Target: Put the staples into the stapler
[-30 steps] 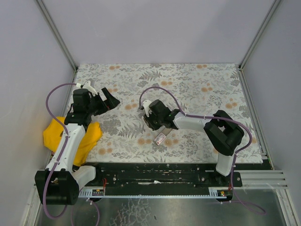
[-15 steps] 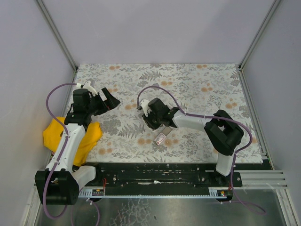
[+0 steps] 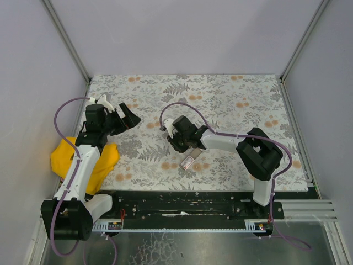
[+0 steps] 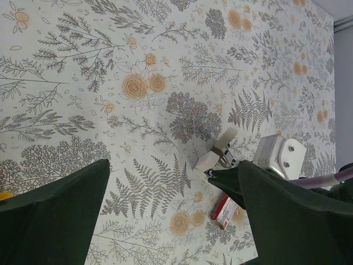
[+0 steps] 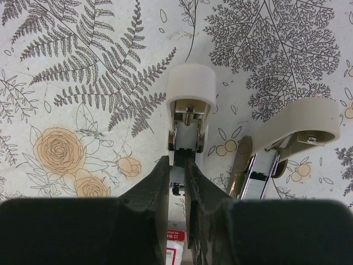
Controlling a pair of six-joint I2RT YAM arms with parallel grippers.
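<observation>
The stapler [image 5: 190,105] lies opened out in a V on the flowered mat, its white halves apart and both metal channels facing up; its second half [image 5: 292,130] is to the right. My right gripper [image 5: 176,163] hangs just over the left channel, its jaws nearly together on a small grey staple strip [image 5: 177,175]. The pink-and-white staples carton [image 5: 177,249] lies behind the fingers and shows in the top view [image 3: 188,162]. My left gripper [image 4: 160,171] is open and empty, well left of the stapler [image 4: 215,154] and carton [image 4: 223,208]. From above, the right gripper [image 3: 177,139] covers the stapler.
A yellow cloth [image 3: 83,160] lies at the mat's left edge under the left arm. The right wrist's white camera mount [image 4: 281,157] sits close to the stapler. Grey walls enclose the mat [image 3: 231,99] on three sides.
My right gripper has stayed over the stapler. The left arm, carton and cloth have not moved.
</observation>
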